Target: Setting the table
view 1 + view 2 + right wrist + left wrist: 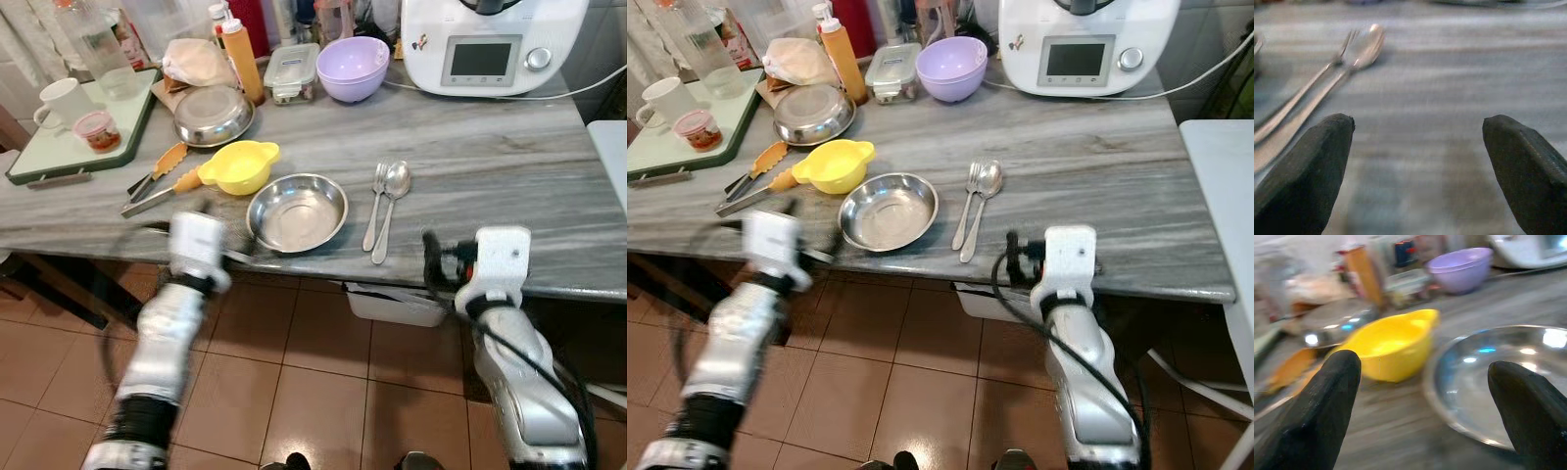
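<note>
I see my left arm [162,343] motion-blurred, and the white appliance [490,44] cut off by the top edge.

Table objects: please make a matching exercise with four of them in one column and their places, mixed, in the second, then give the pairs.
1. shiny steel plate
2. yellow plastic bowl
3. lilac round bowl
4. steel fork and spoon

a. at the back, beside the white kitchen machine
b. right of the steel plate
c. near the front edge, before the open left pincer
d. touching the orange-handled tongs

Pairs: 1-c, 2-d, 3-a, 4-b
</note>
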